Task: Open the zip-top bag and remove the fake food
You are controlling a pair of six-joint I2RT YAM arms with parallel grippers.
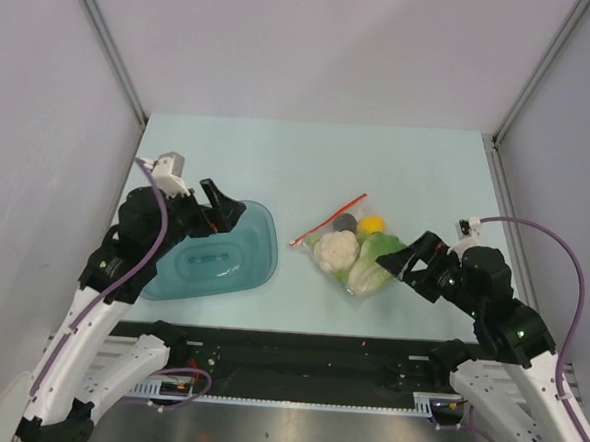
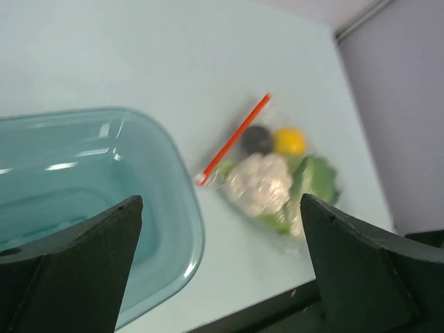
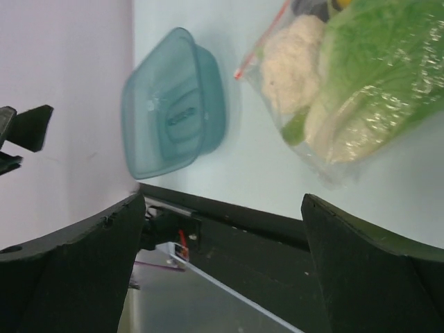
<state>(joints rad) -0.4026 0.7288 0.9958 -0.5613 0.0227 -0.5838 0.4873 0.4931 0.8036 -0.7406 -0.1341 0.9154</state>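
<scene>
Lying near the zip-top bag is a teal tray.

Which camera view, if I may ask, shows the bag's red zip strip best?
Top external: the whole zip strip lies sharp and unobstructed. Left wrist shows it whole but blurred; right wrist cuts off one end.

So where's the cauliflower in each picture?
Top view: the cauliflower sits just right of the middle.
Left wrist: it is right of the middle, between the jaws.
Right wrist: it is near the top edge, right of the middle.
Shared landmark: the tray, left of the cauliflower in every view.
</scene>
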